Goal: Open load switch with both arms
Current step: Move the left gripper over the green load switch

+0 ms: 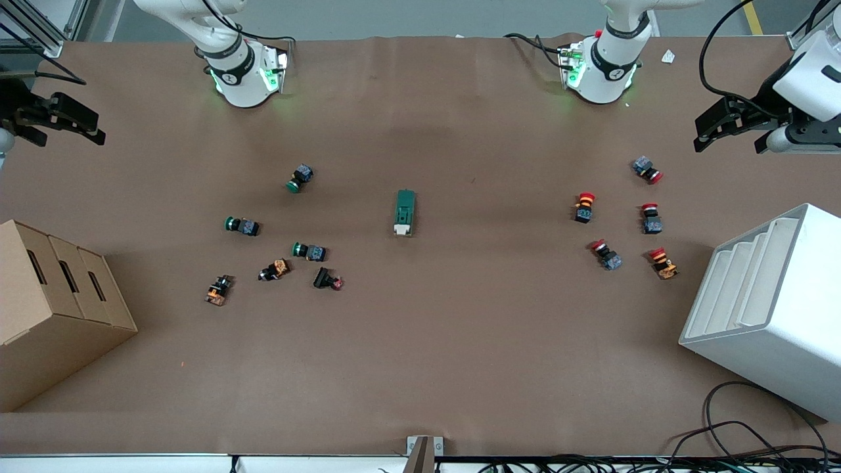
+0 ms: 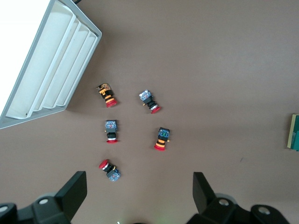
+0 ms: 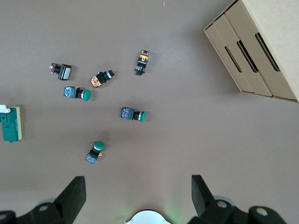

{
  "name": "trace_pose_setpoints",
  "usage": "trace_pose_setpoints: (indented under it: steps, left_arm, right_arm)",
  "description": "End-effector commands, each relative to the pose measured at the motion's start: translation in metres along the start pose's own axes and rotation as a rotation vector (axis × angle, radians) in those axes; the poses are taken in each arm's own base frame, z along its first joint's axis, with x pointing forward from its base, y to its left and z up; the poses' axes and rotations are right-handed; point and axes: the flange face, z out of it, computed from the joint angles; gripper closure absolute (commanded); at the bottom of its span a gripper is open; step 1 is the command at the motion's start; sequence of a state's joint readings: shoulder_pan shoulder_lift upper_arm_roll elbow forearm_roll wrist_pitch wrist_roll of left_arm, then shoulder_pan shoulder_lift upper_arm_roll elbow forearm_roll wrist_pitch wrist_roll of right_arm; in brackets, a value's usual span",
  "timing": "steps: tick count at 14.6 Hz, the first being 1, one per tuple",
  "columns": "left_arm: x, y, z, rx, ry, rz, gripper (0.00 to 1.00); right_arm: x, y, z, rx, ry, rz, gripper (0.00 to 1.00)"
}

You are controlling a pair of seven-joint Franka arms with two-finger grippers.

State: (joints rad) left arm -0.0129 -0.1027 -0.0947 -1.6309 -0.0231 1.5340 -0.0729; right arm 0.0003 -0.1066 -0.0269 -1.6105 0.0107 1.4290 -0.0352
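Note:
The load switch (image 1: 405, 212), a dark-green block with a white toggle piece at the end nearer the front camera, lies flat at the middle of the table. It also shows in the right wrist view (image 3: 10, 123), and only its edge (image 2: 294, 133) shows in the left wrist view. The left gripper (image 1: 702, 135) hangs open over the left arm's end of the table, its fingers (image 2: 74, 191) wide apart and holding nothing. At the right arm's end, the right gripper (image 1: 98, 130) is likewise open, with nothing between its fingers (image 3: 201, 193). Both grippers are well away from the switch.
Several green-capped and orange push buttons (image 1: 301, 178) lie scattered toward the right arm's end, and several red-capped ones (image 1: 584, 206) toward the left arm's end. A white tiered bin (image 1: 775, 309) and a cardboard box (image 1: 52, 302) stand at the table's two ends.

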Motion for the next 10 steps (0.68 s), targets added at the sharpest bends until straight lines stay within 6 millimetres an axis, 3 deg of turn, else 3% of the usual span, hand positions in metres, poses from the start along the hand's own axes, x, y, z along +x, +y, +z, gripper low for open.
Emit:
trace_pose_setpoints:
  steps: [1,4,7,10]
  left_arm:
    - [0.003,0.003,-0.006,0.016,0.011,0.017,0.00]
    - [0.011,0.016,0.000,0.015,0.007,0.029,0.00]
    - [0.021,0.052,0.021,0.011,-0.021,0.069,0.00]
    - [0.013,0.132,0.050,0.014,-0.043,0.035,0.00]
  right_arm:
    - [-0.006,-0.002,-0.001,0.002,0.003,-0.012,0.00]
    - [-0.006,-0.003,-0.001,0.001,0.003,-0.013,0.00]
    - [-0.006,-0.007,-0.002,0.001,0.006,-0.021,0.00]
    - [-0.006,-0.011,-0.002,0.001,0.006,-0.028,0.00]
